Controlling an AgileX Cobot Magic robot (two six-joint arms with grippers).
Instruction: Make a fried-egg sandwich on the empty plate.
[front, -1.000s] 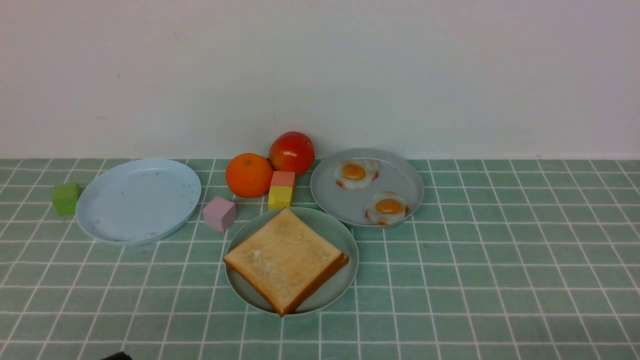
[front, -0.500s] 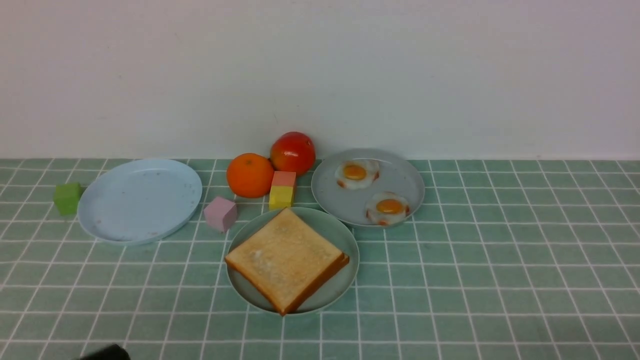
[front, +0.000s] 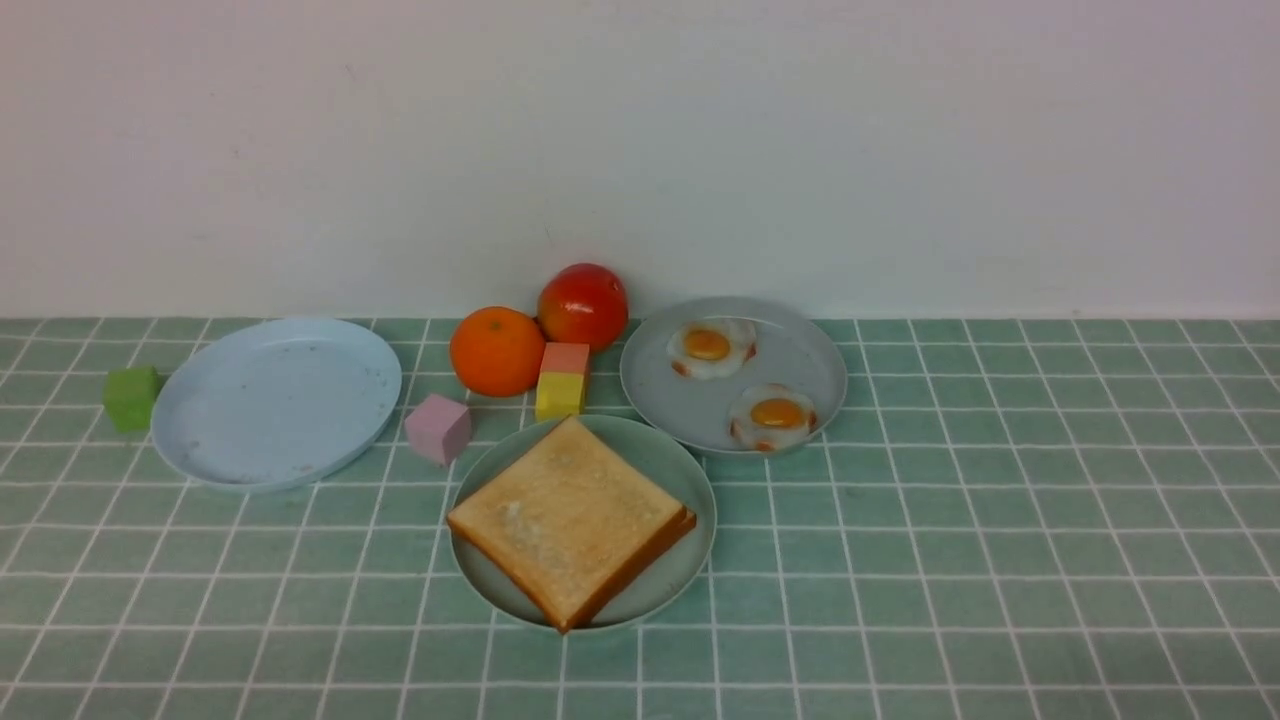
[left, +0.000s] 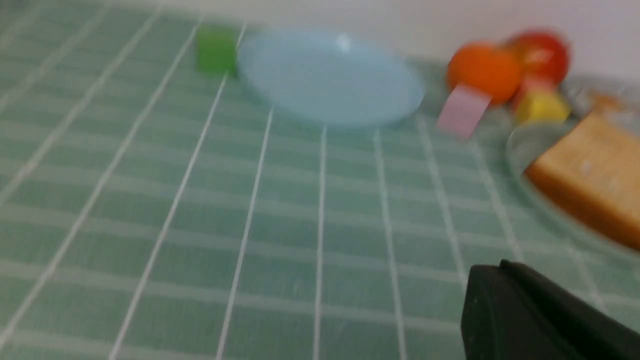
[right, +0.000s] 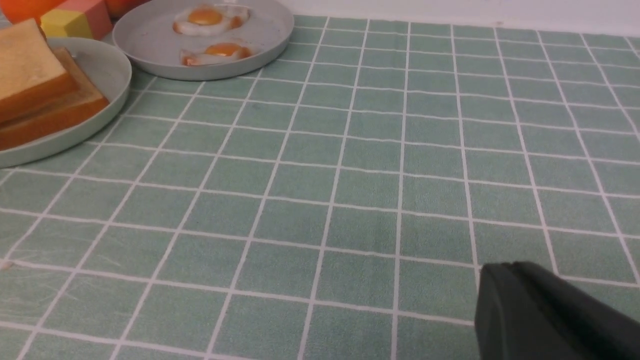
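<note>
Front view shows the sandwich (front: 571, 520) looking finished on the mint plate (front: 690, 478), both grippers closed and empty, so nothing's left but parking.

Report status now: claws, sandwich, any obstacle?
Both claws shut, holding nothing. Golden square toast stack sits on round mint-green plastic plate; egg inside not visible. Two fried eggs remain on grey plate. Nothing blocking.
</note>
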